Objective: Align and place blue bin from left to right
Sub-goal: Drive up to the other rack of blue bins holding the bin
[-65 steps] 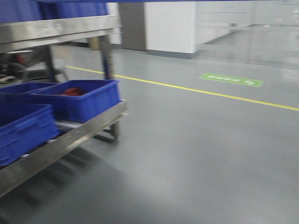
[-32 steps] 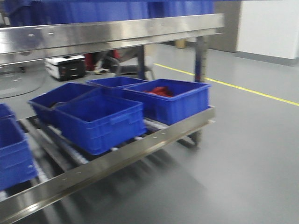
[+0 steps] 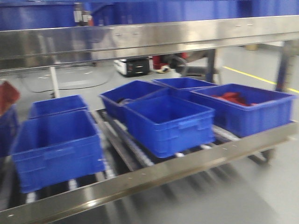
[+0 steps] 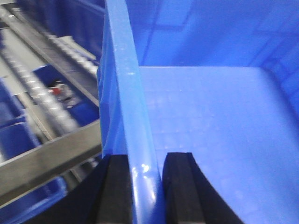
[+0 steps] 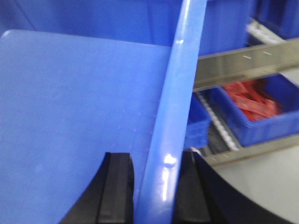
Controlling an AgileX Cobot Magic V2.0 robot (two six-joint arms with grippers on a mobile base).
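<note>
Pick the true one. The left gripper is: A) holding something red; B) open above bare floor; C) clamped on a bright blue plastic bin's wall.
C: the left gripper has a black finger on each side of the thin wall of the bright blue plastic bin.

steel rack (image 3: 154, 39) | blue bins (image 3: 168, 123) | red items (image 3: 232, 98) | yellow floor line (image 3: 247, 75)

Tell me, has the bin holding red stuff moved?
No. The bin with red items still sits at the rack's right end beside the post; only the view turned.
</note>
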